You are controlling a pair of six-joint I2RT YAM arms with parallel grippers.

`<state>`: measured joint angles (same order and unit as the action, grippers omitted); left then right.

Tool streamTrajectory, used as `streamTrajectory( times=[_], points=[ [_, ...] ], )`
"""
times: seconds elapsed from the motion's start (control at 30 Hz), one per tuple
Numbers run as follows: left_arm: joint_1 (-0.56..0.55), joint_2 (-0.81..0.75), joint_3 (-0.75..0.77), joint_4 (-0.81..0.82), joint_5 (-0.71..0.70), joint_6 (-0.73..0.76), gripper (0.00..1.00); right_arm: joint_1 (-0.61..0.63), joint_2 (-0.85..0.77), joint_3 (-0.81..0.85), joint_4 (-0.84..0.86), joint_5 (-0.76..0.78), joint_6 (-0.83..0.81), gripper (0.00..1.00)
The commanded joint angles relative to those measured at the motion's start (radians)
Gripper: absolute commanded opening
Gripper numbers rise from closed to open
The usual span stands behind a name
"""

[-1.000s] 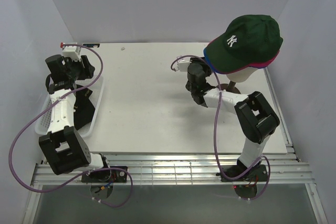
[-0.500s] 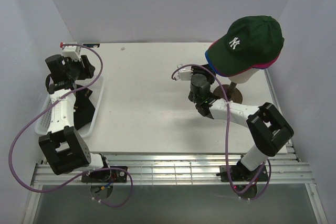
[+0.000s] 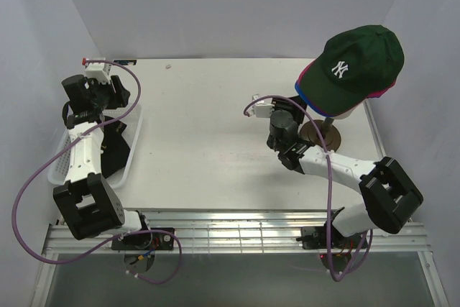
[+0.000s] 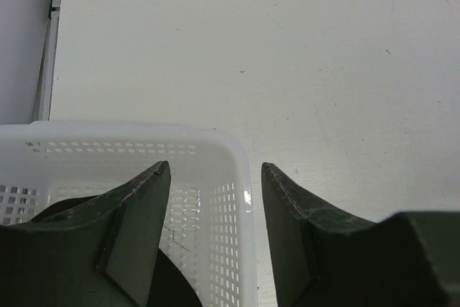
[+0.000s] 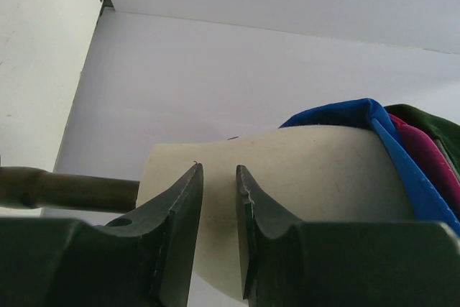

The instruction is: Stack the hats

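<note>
The dark green cap with a white NY logo (image 3: 359, 59) sits on top of the magenta pink cap (image 3: 307, 77) and the royal blue cap (image 3: 300, 93), all on the cream mannequin head (image 3: 338, 114). My right gripper (image 3: 300, 114) is just left of the head, below the bills. In the right wrist view its jaws (image 5: 219, 168) stand a narrow gap apart with nothing between them, in front of the head (image 5: 309, 170). The edges of the blue cap (image 5: 345, 113), pink cap (image 5: 424, 156) and green cap (image 5: 438, 124) show there. My left gripper (image 3: 90, 95) (image 4: 214, 167) is open above the basket's far corner. A dark shape, probably the black cap (image 3: 115, 150) (image 4: 169, 285), lies in the basket.
The white mesh basket (image 3: 61, 156) (image 4: 108, 134) stands at the table's left edge. The mannequin's dark round base (image 3: 316, 134) and pole (image 5: 65, 188) stand at the right. White walls enclose the table on three sides.
My right arm has swung right and toward the front, close beside the mannequin head. The head and its stacked caps have shifted and turned to the right. The left arm has not moved.
</note>
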<state>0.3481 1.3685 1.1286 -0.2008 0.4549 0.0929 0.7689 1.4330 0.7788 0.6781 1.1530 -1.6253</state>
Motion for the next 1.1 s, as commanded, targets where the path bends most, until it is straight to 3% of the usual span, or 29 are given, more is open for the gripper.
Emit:
streamTrajectory(
  times=[0.0,0.47,0.6,0.8,1.07],
  points=[
    [0.005,-0.034,0.014,0.021,0.010,0.004,0.64,0.000,-0.051,-0.015,-0.067,0.059,0.105,0.31],
    [0.023,-0.039,-0.009,-0.011,-0.061,0.065,0.66,0.062,-0.140,-0.050,-0.299,0.014,0.277,0.36],
    [0.046,0.023,0.052,-0.106,-0.117,0.140,0.82,0.127,-0.131,-0.024,-0.429,-0.028,0.372,0.42],
    [0.152,0.132,0.109,-0.160,-0.223,0.206,0.84,0.161,-0.102,0.045,-0.568,-0.079,0.505,0.43],
    [0.245,0.256,0.126,-0.218,-0.214,0.252,0.98,0.179,-0.057,0.066,-0.584,-0.073,0.513,0.43]
  ],
)
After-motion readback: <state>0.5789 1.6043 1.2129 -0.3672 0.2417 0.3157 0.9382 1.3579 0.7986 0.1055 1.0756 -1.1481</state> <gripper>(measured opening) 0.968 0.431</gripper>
